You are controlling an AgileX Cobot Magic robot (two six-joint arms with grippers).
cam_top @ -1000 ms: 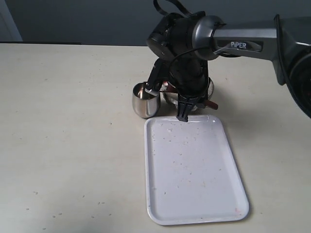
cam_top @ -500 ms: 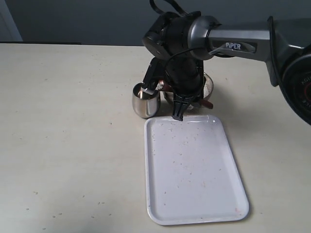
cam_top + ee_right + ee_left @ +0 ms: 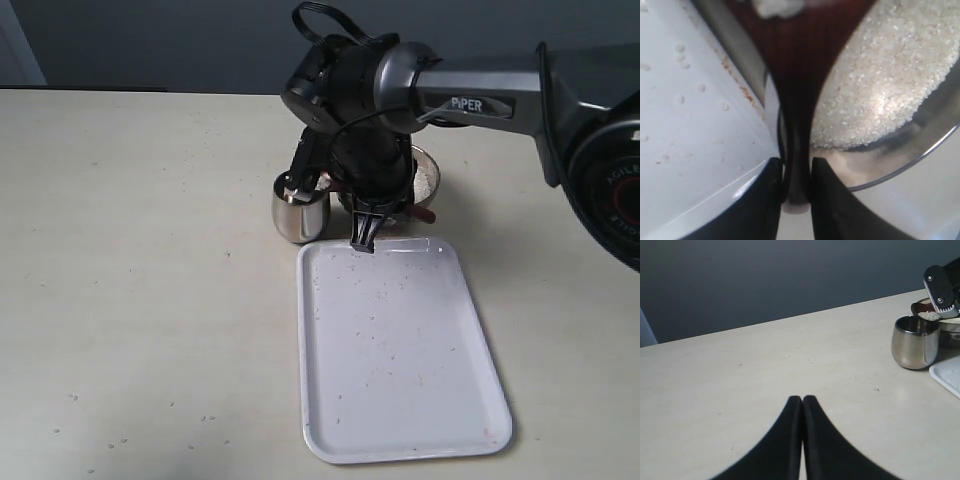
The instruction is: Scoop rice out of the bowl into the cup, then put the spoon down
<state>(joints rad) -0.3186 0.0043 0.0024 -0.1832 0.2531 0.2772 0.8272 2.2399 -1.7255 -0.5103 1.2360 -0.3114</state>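
My right gripper [image 3: 362, 238] [image 3: 796, 162] is shut on the end of the dark wooden spoon's handle [image 3: 797, 100]. It hangs at the tray's far edge, over the bowl's near edge. The spoon's oval end [image 3: 920, 308] carries a small heap of rice [image 3: 929, 315] right at the far rim of the steel cup [image 3: 298, 212] [image 3: 915, 342]. The steel bowl [image 3: 428, 172] [image 3: 920, 145] stands just right of the cup, filled with rice [image 3: 885, 85], mostly hidden behind the arm in the exterior view. My left gripper [image 3: 802, 399] is shut and empty, high over bare table well away from the cup.
A white rectangular tray [image 3: 400, 345] [image 3: 690, 125] lies just in front of the cup and bowl, speckled with stray grains. Loose grains also dot the beige table [image 3: 150, 300]. The right arm [image 3: 480, 100] reaches in from the right, above the bowl.
The right arm has shifted a little to the left, carrying the spoon with it; its rice-laden end stays at the cup. The left gripper has stayed shut and has not moved.
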